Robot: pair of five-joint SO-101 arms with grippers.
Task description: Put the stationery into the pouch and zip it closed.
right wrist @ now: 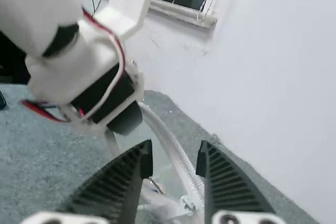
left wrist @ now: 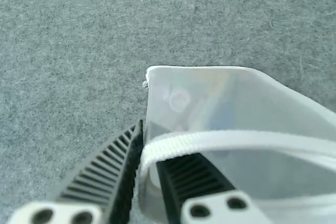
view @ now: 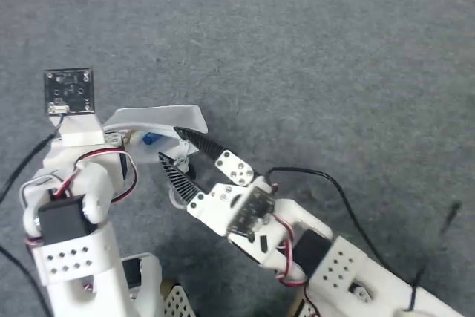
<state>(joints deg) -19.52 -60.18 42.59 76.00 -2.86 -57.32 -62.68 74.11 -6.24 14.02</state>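
One pouch (view: 159,120), translucent white plastic with a white zip band along its open edge, hangs above the grey table (view: 334,72) at near left. A blue item (view: 151,139) shows dimly through its wall; the contents cannot be counted. Of the two end effectors, the left end effector (left wrist: 149,140) pinches the pouch's rim. The right end effector (view: 169,144) is spread open, straddling the zip band just right of it.

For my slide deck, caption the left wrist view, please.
Left hand pinching the translucent pouch at its zipper edge, grey carpet behind.
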